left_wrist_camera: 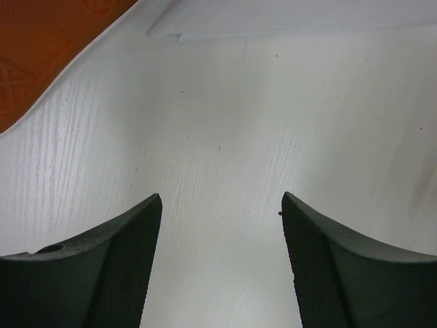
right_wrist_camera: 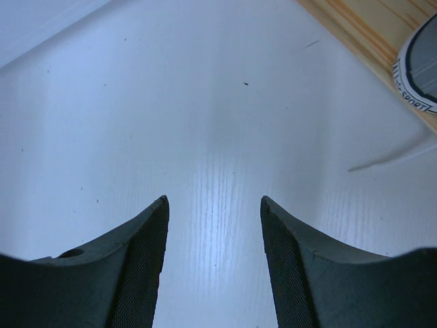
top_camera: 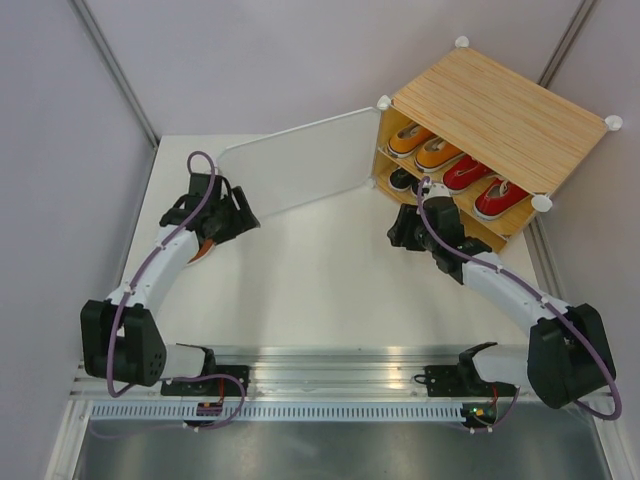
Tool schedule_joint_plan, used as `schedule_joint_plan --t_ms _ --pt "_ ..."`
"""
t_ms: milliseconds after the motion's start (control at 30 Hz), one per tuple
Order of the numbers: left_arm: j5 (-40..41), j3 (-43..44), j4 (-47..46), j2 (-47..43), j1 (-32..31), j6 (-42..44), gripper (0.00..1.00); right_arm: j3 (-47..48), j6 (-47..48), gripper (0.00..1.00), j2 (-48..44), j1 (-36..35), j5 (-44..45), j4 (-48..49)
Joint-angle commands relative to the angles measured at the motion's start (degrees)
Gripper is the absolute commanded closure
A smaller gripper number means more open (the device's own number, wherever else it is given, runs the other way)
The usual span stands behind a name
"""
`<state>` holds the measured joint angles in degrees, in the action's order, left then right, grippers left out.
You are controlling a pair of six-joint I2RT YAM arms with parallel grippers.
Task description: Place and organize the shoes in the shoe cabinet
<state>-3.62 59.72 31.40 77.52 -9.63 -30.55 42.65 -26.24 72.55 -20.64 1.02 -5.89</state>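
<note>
Open-jawed, the left gripper [left_wrist_camera: 220, 205] hovers by a sneaker [left_wrist_camera: 41, 48] at upper left, seemingly to grasp it; the right gripper [right_wrist_camera: 214, 205], also open, faces the shoe cabinet [top_camera: 500, 105].

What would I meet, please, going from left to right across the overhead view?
left hand → cabinet door, standing open → first orange shoe → second orange shoe → first red shoe → second red shoe

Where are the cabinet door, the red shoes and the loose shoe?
cabinet door [top_camera: 295, 165], top view, middle of frosted panel
red shoes [top_camera: 498, 198], top view, upper of the right one
loose shoe [left_wrist_camera: 41, 48], left wrist view, orange sole
</note>
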Motion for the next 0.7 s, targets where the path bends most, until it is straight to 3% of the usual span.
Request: schedule_joint_plan --t_ms 0,200,467,667 --pt "3.18 -1.62 -1.43 -4.03 1.63 -4.52 0.25 -0.29 4.26 0.39 -2.06 -0.71 -3.31 -0.43" --pt "3.00 -3.47 -1.08 -5.44 3.91 -6.37 0.25 -1.43 4.62 0.39 -3.65 -0.80 6.63 -2.28" --pt "7.39 -8.83 -1.25 -10.63 9.53 -12.60 0.26 -2.66 5.67 0.40 -4.26 -0.80 1.01 -0.79" --pt "10.64 -6.91 -1.51 -8.97 14.98 -14.80 0.26 -4.51 5.67 0.40 -5.05 -0.71 -4.97 1.32"
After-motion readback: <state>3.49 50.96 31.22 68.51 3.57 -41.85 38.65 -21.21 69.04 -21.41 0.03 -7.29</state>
